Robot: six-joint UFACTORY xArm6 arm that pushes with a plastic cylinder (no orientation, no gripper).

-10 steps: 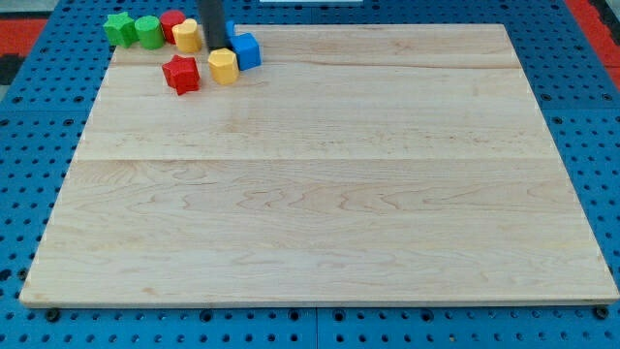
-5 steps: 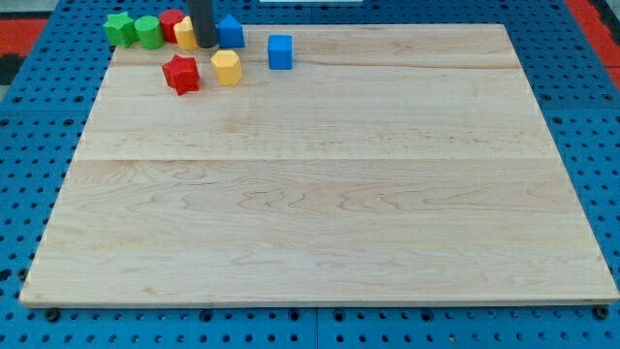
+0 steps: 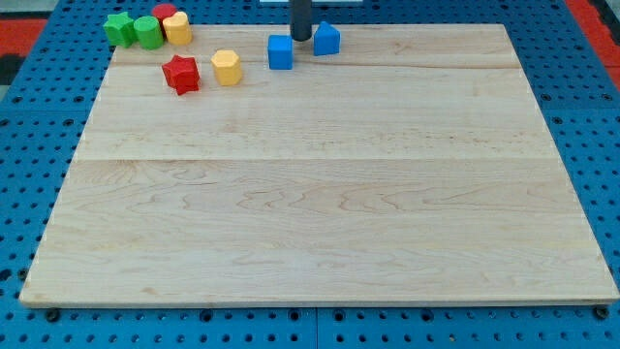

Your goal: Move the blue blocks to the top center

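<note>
At the far left of the counter (image 3: 320, 213), a green block (image 3: 120, 28) and a second green block (image 3: 147, 31) are seen side by side, with a red block (image 3: 165, 13) partly hidden behind a yellow block (image 3: 177, 28). Nearer lie a red star-like block (image 3: 180, 74) and a yellow hexagonal block (image 3: 226, 67). Near the far centre, a blue cube (image 3: 280, 51) sits squarely, no long axis discernible. My tip (image 3: 301, 39) is placed between it and a blue pointed block (image 3: 326, 39), peak toward the far edge. No claw is fitted.
</note>
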